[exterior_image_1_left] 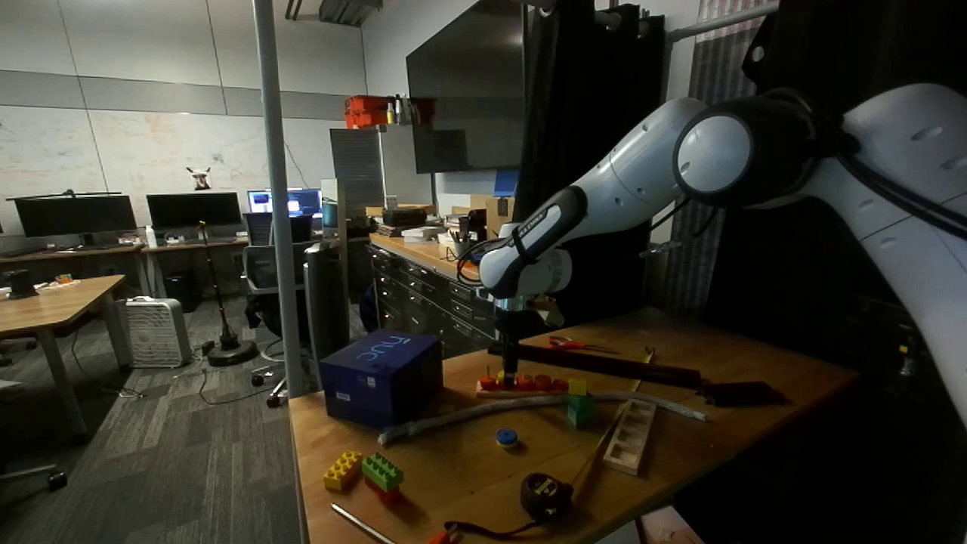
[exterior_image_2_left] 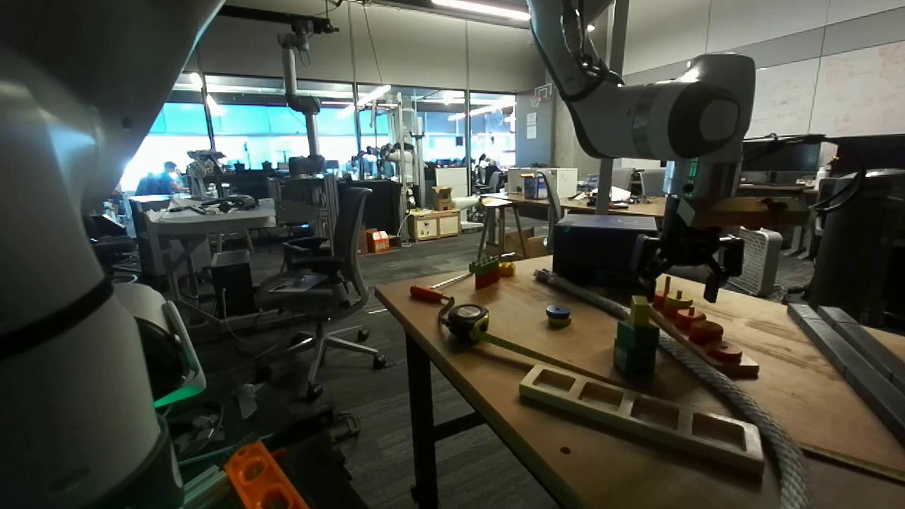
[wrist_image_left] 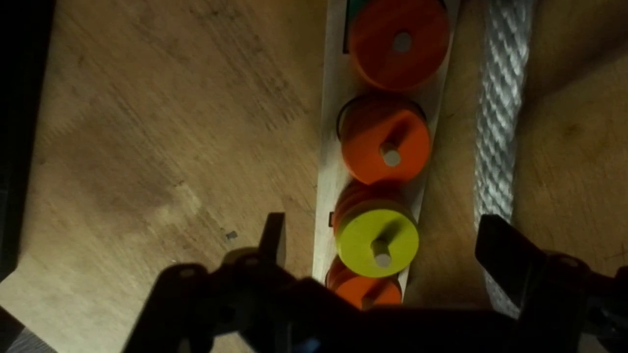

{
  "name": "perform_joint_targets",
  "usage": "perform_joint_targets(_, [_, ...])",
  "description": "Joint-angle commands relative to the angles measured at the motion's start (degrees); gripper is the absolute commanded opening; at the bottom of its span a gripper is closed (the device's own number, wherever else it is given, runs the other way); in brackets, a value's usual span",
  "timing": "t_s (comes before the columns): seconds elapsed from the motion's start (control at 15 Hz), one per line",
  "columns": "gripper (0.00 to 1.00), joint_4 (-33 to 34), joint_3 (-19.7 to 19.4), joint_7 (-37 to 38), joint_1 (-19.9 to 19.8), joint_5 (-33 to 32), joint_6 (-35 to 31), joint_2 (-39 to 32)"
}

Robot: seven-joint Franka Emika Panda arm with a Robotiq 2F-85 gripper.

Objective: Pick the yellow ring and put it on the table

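Wrist view: at far left lies the table (wrist_image_left: 147,147), the surface where your placement is to end. Next comes one finger (wrist_image_left: 273,240) of the gripper (wrist_image_left: 382,239). Toward the middle, a pale board (wrist_image_left: 329,147) carries stacked discs; the yellow ring (wrist_image_left: 362,245) is threaded on a peg (wrist_image_left: 382,260), topmost over orange pieces (wrist_image_left: 351,196), with an orange disc (wrist_image_left: 363,147) on the next peg close by. Farther right, a grey rope (wrist_image_left: 498,122) passes beneath the opposite finger (wrist_image_left: 495,245). Your fingers stand well apart, holding nothing, and wood shows on both sides of the ring between them. In an exterior view, left of the gripper, a blue disc (exterior_image_2_left: 558,311) rests on a yellow piece (exterior_image_2_left: 558,323); given where your gripper is aimed, that pair is probably not your target. The step in hand appears to be alignment for the grasp, which is not yet made; exactly how high the fingertips hang relative to the ring is hard to judge. Your next move likely calls for a short descent if needed, then closing on the yellow rim alone, without pinching the orange below. Afterward, you need a straight lift until the ring clears the peg, before any sideways travel to the table.
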State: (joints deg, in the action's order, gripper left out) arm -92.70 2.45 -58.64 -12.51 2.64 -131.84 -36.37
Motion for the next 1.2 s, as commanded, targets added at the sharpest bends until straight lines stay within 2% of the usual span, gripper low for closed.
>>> perform_joint_targets(0.0, [1.00,2.45,0.04,0.93,0.22,-0.47,1.60,-0.73])
perform_joint_targets(0.2, [1.00,2.58,-0.05,0.96,0.26,-0.61,1.62,-0.77])
perform_joint_targets(0.27, [0.96,2.56,-0.17,1.08,0.39,-0.83,1.50,-0.73])
perform_joint_targets(0.33, [0.74,2.53,-0.22,1.11,0.44,-0.95,1.33,-0.68])
perform_joint_targets(0.47, [0.71,2.40,-0.38,1.28,0.61,-1.29,1.09,-0.56])
perform_joint_targets(0.8, [0.31,2.30,-0.55,1.59,0.92,-1.77,0.81,-0.42])
perform_joint_targets(0.93, [0.19,2.08,-0.70,1.97,1.14,-2.07,0.60,-0.29])
perform_joint_targets(1.0, [0.23,1.95,-0.79,2.30,1.26,-2.34,0.49,-0.22])
perform_joint_targets(1.13, [0.23,1.58,-1.23,4.01,1.89,-3.27,0.25,0.05])
